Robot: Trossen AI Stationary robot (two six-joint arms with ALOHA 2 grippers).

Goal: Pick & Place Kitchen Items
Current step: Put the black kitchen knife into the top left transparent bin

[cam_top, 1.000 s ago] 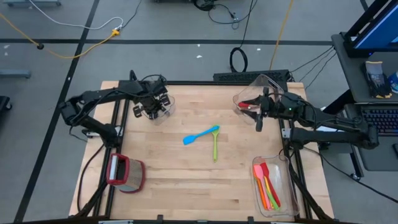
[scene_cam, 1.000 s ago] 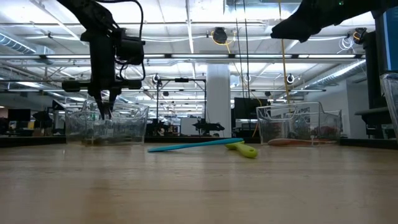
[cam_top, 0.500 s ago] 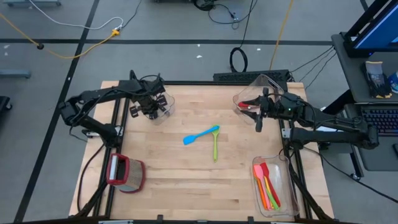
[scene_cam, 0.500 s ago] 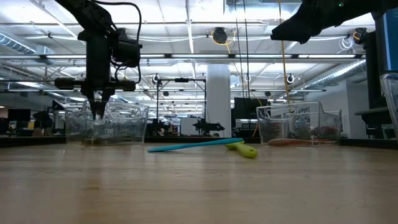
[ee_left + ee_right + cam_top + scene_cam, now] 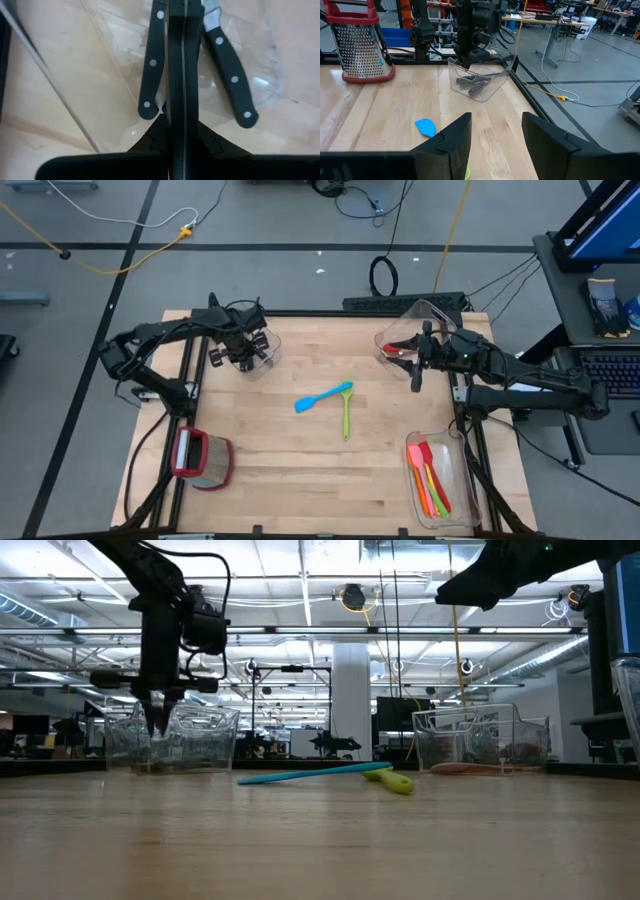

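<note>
Left gripper hangs over the clear bin at the table's far-left corner, fingers closed on a black-handled knife. Two more black-handled knives lie in that bin under the fingertips, either side of them in the wrist view.

Right gripper waits over the far-right bin, fingers spread, holding nothing.

Blue spatula and green utensil lie mid-table, the blue one's handle end over the green one. Red, orange and green utensils sit in the near-right bin. Grater at the near-left edge; not task.

My read: one knife is still held, so the left arm's next job is releasing it in the bin, then clearing out and fetching one of the mid-table pieces.

To do it well:
- lift straight up past the bin wall before traversing, or the fingers catch the rim
- open before descending
- take the blue one at mid-handle, away from the overlap, so the green one isn't dragged
- straddle the handle crosswise; it's slim and lies flat, so go low to the wood.
</note>
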